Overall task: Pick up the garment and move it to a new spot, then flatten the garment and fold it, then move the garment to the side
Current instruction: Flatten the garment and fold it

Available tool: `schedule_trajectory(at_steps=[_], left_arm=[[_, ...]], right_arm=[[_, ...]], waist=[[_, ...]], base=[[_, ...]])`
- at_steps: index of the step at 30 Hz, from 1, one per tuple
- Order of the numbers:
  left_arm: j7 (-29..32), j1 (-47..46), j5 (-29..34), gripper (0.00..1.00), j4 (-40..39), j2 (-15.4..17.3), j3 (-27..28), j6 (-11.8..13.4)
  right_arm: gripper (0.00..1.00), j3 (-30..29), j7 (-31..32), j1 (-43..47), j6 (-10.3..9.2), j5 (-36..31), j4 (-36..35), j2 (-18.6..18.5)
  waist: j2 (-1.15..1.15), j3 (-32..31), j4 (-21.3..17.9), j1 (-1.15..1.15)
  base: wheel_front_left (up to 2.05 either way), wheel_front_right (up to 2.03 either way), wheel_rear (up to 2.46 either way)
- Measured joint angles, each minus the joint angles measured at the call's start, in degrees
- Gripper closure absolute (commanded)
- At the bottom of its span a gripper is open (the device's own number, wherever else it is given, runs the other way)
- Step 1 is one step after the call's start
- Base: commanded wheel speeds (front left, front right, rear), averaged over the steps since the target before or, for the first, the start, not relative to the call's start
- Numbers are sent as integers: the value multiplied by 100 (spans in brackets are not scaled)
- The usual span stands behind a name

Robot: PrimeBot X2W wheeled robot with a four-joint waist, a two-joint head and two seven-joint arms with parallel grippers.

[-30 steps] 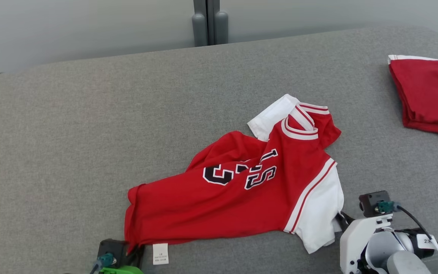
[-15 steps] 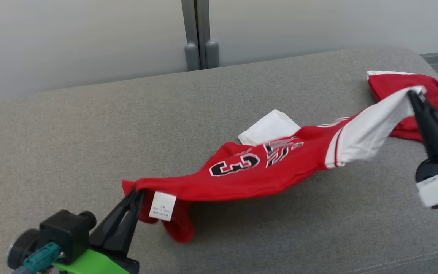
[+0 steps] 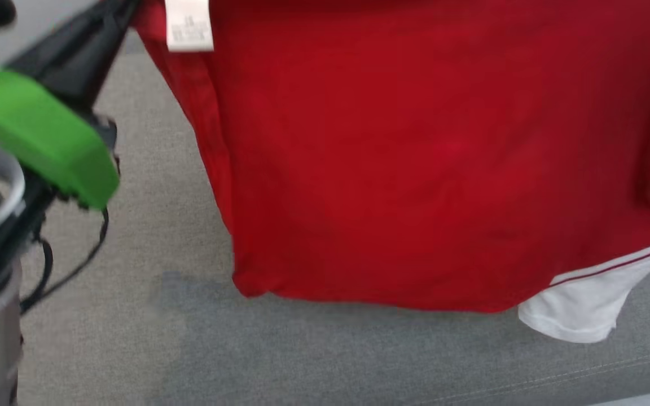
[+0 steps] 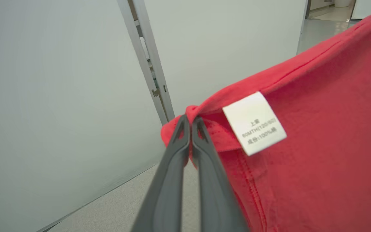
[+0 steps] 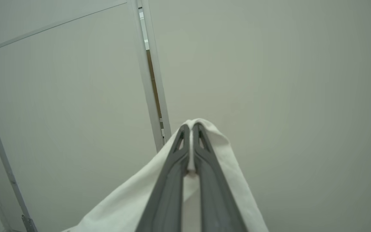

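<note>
The garment (image 3: 415,158), a red jersey with white sleeves, hangs in the air above the grey cushion (image 3: 133,349) and spreads across most of the head view. Its white care label (image 3: 188,25) dangles at the top left, and one white sleeve (image 3: 584,304) droops at the lower right. My left gripper (image 4: 191,120) is shut on the red hem corner beside the label (image 4: 254,123). My right gripper (image 5: 191,126) is shut on a white sleeve edge (image 5: 217,141), raised against the pale wall. In the head view the left arm's green part (image 3: 37,135) and dark fingers (image 3: 77,56) rise at the upper left.
The grey cushion surface lies below the hanging garment, with a stitched seam (image 3: 556,378) near the front right. Pale wall panels with a grey vertical post (image 4: 147,61) stand behind. Black cables (image 3: 71,265) hang from the left arm.
Both grippers have lifted the garment high off the cushion, so it now hangs stretched between them. The head camera has tilted down, and the second red garment at the far right is hidden behind the lifted one.
</note>
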Motion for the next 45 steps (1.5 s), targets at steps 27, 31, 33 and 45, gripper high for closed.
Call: schedule_trajectory(at_steps=[27, 31, 33, 45], left_arm=[[-5367, -4152, 1527, 100, 7146, -794, -1258, -58], [-5603, -2937, 1259, 100, 7086, -577, -1473, -78], [-5654, -2201, 1060, 100, 6926, -515, -1583, -80], [-5156, 2978, 335, 100, 4179, -389, -1797, 880]], right_arm=[[100, 1404, -3888, -2870, 0, -810, 5445, 405], [100, 1648, -4068, -1294, 0, -193, 5092, 116], [100, 1766, -4134, -437, 3, 11, 4843, -5], [100, 1180, -3561, 4806, 5, 537, 2202, 57]], waist=[[0, 2464, 334, 1], [0, 2197, 353, 1], [0, 2012, 362, 0], [0, 605, 371, -1]], base=[[0, 0, 0], [0, 0, 0], [0, 0, 0], [0, 0, 0]])
